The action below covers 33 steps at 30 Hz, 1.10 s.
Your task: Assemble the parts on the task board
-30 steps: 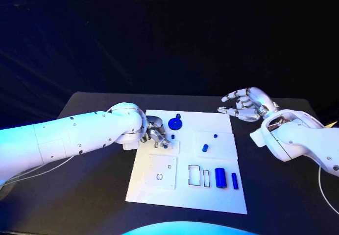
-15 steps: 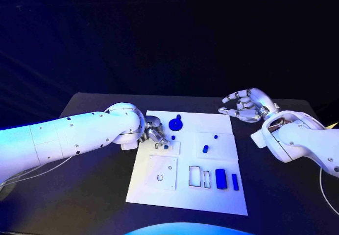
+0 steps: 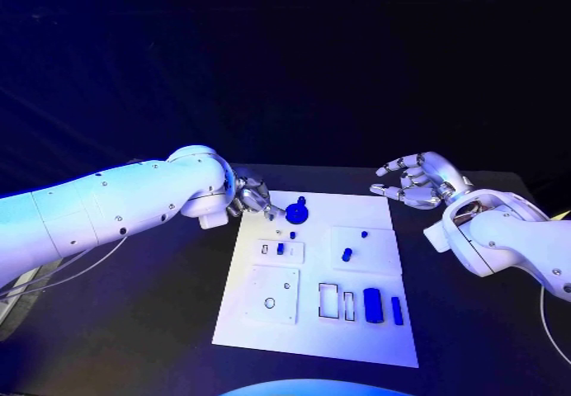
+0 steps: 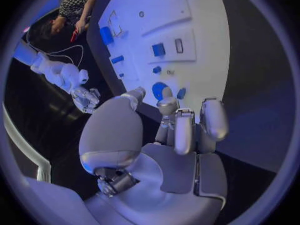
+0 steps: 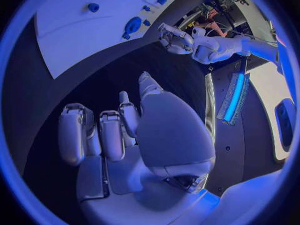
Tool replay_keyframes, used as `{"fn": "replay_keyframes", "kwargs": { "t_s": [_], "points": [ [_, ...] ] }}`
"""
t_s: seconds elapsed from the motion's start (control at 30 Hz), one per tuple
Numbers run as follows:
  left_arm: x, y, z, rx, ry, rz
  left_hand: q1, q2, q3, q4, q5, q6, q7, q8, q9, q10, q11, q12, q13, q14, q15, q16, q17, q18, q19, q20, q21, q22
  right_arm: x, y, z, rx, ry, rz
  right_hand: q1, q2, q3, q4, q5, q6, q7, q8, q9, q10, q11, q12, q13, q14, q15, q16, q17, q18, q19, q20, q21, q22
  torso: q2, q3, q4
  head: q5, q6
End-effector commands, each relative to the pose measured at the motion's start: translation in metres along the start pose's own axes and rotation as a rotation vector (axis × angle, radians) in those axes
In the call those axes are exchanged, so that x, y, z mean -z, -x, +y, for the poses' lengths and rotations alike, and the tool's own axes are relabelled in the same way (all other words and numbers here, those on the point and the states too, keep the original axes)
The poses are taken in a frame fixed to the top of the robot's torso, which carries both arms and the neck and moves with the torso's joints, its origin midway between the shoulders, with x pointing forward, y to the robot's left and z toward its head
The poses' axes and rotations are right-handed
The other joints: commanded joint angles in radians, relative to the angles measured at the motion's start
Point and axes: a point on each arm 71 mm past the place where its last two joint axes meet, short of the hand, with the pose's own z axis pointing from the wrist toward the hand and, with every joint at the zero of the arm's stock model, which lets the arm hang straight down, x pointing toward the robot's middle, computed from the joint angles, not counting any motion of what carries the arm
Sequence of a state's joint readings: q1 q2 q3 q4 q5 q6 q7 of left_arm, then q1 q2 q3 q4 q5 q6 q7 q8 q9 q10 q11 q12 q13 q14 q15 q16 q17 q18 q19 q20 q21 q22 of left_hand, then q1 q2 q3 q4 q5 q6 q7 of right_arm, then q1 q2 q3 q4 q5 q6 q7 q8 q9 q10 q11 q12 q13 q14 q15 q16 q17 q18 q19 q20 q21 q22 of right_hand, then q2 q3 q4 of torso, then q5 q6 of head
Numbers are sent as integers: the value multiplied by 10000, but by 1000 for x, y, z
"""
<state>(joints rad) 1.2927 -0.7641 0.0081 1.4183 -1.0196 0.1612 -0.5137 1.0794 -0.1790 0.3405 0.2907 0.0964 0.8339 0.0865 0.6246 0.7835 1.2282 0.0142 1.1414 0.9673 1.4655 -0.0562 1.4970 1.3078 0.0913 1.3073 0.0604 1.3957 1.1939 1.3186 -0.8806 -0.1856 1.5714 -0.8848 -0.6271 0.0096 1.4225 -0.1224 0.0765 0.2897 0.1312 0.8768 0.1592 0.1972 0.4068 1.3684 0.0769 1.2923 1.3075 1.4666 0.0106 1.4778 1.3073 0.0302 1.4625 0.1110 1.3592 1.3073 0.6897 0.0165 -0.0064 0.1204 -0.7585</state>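
On the black table [image 3: 143, 330] lies the white board [image 3: 312, 342], its near end bare. Going up the board, two slim rectangular slots [image 3: 337, 301] sit side by side, with a thick blue block [image 3: 372, 304] and a thin blue bar [image 3: 396, 309] lying just to their right. To the left of the slots is a raised white plate [image 3: 272, 294] with a small round hole. Farther on, a small plate [image 3: 280, 251] holds a short blue peg [image 3: 280, 248], and another blue peg [image 3: 346, 255] stands on the square plate [image 3: 361, 247] to the right, a tiny blue stud [image 3: 363, 233] beyond it. A small blue bit [image 3: 293, 235] lies past the first peg. At the far left corner lies a round blue disc [image 3: 295, 214] with a knob at its far side. The left hand [image 3: 251, 200] hangs above the board's far left edge, just beside the disc, fingers curled in loosely, nothing between them. The right hand [image 3: 417, 180] is off the board past its far right corner, above the table, fingers bent and apart, also empty.
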Motion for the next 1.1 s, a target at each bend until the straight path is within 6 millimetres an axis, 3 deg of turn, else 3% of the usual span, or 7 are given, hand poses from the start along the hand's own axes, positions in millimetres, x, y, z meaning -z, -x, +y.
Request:
{"fn": "replay_keyframes", "kwargs": {
  "t_s": [0.03,0.43,0.67,1.1],
  "points": [
    [-4,9,-4,254,-68,9,275,32,-151,-5,92,-198,75,-159,-54,-230,57,-128,-179,612,149,-87,1107,-43,-185,43,-141,-160,0,-1,1,28,59,71,-95,29,-47,3,-42,-101,-1,33,-14,-12,-28,-13,109,620,-98,-34,978,179,-30,-34,-28,1669,21,-3,-9,17,20],
    [-24,29,1,-248,565,-163,408,59,-195,8,101,-260,122,-244,-100,-368,104,-214,-324,593,190,-108,1067,-29,-238,89,-179,-217,-1,-3,2,17,62,113,-97,37,-43,1,-24,-113,1,31,-17,-12,-27,-12,110,620,-98,-35,979,176,-23,-35,-16,1675,20,14,1,45,-17],
    [-34,29,4,-367,872,-33,410,61,-196,8,101,-260,122,-245,-101,-375,105,-221,-334,595,190,-102,1077,-30,-234,90,-177,-211,-1,-3,2,11,70,122,-97,37,-43,1,-24,-113,1,31,-17,-12,-27,-12,110,620,-98,-35,979,176,-23,-35,-16,1675,37,-2,-20,57,-18],
    [-47,26,7,-365,1093,221,357,123,-249,31,65,-241,140,-271,-125,-401,124,-214,-349,601,211,-85,1103,-28,-240,114,-182,-212,-2,-4,3,5,95,114,-104,42,-42,0,-6,-125,3,29,-21,-26,-26,-30,94,616,-97,-46,962,182,-38,-35,-48,1661,11,2,6,33,-60]
  ]
}}
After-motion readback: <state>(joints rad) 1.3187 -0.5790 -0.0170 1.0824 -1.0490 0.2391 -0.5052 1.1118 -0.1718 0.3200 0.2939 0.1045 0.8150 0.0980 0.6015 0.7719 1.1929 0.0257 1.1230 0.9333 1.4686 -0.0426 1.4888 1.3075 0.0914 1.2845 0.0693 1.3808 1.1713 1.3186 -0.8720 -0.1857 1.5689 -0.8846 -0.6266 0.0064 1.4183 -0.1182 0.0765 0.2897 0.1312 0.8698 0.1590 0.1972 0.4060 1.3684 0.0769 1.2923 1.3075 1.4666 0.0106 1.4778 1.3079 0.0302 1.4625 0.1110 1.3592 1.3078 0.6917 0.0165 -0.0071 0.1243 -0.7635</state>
